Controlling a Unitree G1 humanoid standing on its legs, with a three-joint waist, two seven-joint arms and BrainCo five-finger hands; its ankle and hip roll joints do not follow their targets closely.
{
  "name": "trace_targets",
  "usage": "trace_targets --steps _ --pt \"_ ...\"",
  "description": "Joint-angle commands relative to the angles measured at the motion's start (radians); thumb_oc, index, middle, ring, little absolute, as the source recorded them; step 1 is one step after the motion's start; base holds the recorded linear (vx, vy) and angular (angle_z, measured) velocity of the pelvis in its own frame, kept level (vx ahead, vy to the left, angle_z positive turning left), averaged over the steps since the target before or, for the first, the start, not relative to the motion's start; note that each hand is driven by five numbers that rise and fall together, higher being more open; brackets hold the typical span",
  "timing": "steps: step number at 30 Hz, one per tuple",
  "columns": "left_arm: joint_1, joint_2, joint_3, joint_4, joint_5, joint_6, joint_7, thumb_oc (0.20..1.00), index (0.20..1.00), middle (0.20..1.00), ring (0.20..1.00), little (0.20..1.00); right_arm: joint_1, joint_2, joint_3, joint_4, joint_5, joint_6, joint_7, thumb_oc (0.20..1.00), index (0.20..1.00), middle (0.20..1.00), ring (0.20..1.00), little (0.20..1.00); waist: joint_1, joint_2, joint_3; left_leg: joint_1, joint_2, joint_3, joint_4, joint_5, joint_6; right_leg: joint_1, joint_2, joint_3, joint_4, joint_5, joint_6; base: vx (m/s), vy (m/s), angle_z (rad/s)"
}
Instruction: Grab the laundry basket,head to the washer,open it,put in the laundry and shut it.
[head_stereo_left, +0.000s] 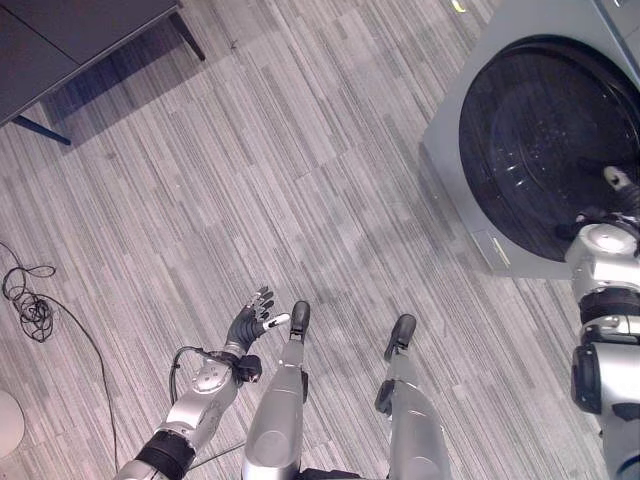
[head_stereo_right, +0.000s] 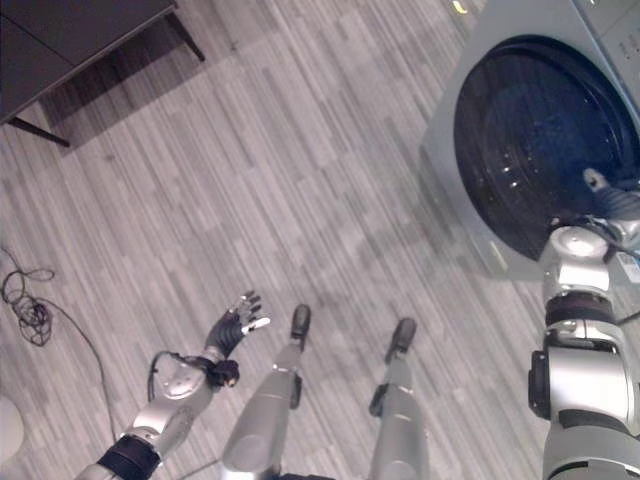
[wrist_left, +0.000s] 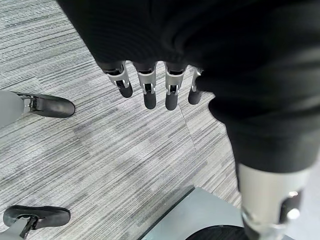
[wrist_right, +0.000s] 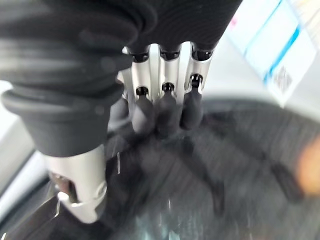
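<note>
The washer (head_stereo_left: 470, 150) stands at the upper right of the head views, a grey box on the striped grey floor (head_stereo_left: 300, 180). Its round dark door (head_stereo_left: 545, 140) faces the robot; whether it sits fully shut cannot be told from here. No laundry basket can be made out around it.

The right hand (wrist_right: 165, 100) is raised at the door's lower right part. In its wrist view the fingers (wrist_right: 192, 107) run straight and side by side, their dark tips on or just short of the dark glass; contact cannot be confirmed. The thumb stands apart below them. They curl round nothing. In the head views only a bit of that hand (head_stereo_left: 618, 180) shows past the wrist, against the door.

The left hand (head_stereo_left: 252, 318) is low at the lower left, well apart from the washer, palm turned down over the floor. Its fingers (wrist_left: 149, 92) are relaxed and slightly spread, and it holds nothing.

A dark bench (head_stereo_left: 70, 40) fills the upper left corner, its legs on the floor.
</note>
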Motion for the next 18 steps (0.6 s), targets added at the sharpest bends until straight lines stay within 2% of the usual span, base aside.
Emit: trace_targets --steps 1,10,14,18 --pt "0.056 0.026 0.027 -0.021 0.003 -0.032 0.006 1.000 1.000 1.000 1.000 1.000 0.019 -0.172 -0.002 -0.067 -0.060 -0.028 -0.080 1.000 1.000 1.000 1.000 1.000 -0.036 -0.010 -0.051 -0.029 0.047 -0.001 0.003 -0.084 -0.004 0.075 -0.042 0.026 0.007 -0.175 0.051 0.01 -0.015 -0.06" --pt "0.062 0.023 0.036 -0.034 0.001 -0.031 0.000 1.000 1.000 1.000 1.000 1.000 0.172 -0.113 -0.092 -0.111 -0.077 -0.031 -0.081 1.000 1.000 1.000 1.000 1.000 -0.059 -0.023 -0.049 -0.020 0.052 0.003 0.003 -0.089 0.001 0.075 -0.039 0.038 0.007 -0.173 0.048 0.00 -0.007 -0.07" --pt "0.063 0.030 0.040 -0.039 -0.010 -0.036 0.002 1.000 1.000 1.000 1.000 1.000 0.143 -0.100 -0.067 -0.093 -0.061 -0.039 -0.067 1.000 1.000 1.000 1.000 1.000 -0.056 -0.022 -0.041 -0.024 0.051 0.009 0.003 -0.087 0.003 0.064 -0.042 0.045 0.007 -0.168 0.047 -0.02 -0.003 -0.07" --pt "0.076 0.042 0.036 -0.051 -0.030 -0.043 0.000 1.000 1.000 1.000 1.000 1.000 0.041 -0.078 0.035 -0.038 -0.045 -0.043 -0.021 1.000 1.000 1.000 1.000 1.000 -0.040 -0.010 -0.024 -0.022 0.052 0.016 0.003 -0.087 0.001 0.062 -0.040 0.052 0.007 -0.169 0.045 -0.01 0.000 -0.09"
